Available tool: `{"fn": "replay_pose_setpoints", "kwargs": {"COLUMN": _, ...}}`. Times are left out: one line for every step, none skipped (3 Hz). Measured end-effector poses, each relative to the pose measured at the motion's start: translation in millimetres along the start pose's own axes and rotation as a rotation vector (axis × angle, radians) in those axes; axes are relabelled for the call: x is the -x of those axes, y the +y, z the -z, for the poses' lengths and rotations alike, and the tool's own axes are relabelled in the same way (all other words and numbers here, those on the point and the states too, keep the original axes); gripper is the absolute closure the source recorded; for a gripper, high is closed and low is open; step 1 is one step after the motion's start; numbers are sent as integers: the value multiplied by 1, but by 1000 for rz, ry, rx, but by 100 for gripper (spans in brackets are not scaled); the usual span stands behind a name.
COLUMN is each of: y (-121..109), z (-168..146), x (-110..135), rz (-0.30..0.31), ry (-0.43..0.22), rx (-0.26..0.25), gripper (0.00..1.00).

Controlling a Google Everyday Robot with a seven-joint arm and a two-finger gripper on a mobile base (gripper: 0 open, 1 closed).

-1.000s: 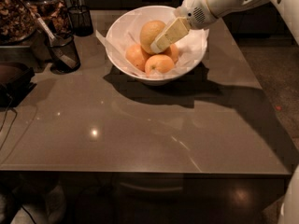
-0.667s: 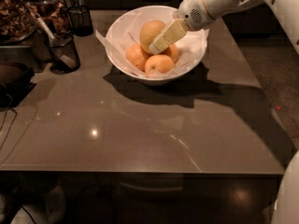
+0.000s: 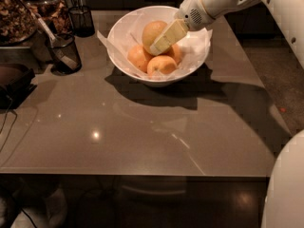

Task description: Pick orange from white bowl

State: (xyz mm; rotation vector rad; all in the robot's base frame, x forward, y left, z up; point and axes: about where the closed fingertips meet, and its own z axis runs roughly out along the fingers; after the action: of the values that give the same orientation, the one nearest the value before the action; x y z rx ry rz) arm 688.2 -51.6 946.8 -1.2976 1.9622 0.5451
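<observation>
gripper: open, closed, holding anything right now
Gripper: down inside the wide, glossy white bowl, against the large pale yellowish-orange dimpled orange; open, closed or holding cannot be told.

table: glossy grey | on it: white bowl, mesh cups (far left) | tool: in bowl

A glossy brown table fills the scene. At its far left stands a black mesh cup holding a utensil, with a second mesh cup farther back, beside jars of brown food. Three small bright oranges cluster far centre, with the gripper just above them.
</observation>
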Motion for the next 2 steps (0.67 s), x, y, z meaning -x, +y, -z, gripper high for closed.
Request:
{"fn": "replay_pose_setpoints", "kwargs": {"y": -1, "z": -13, "x": -2, "rz": -5, "ry": 26, "rx": 28, "gripper": 0}}
{"fn": "replay_pose_setpoints", "kwargs": {"y": -1, "z": -25, "x": -3, "rz": -7, "ry": 50, "rx": 56, "gripper": 0}}
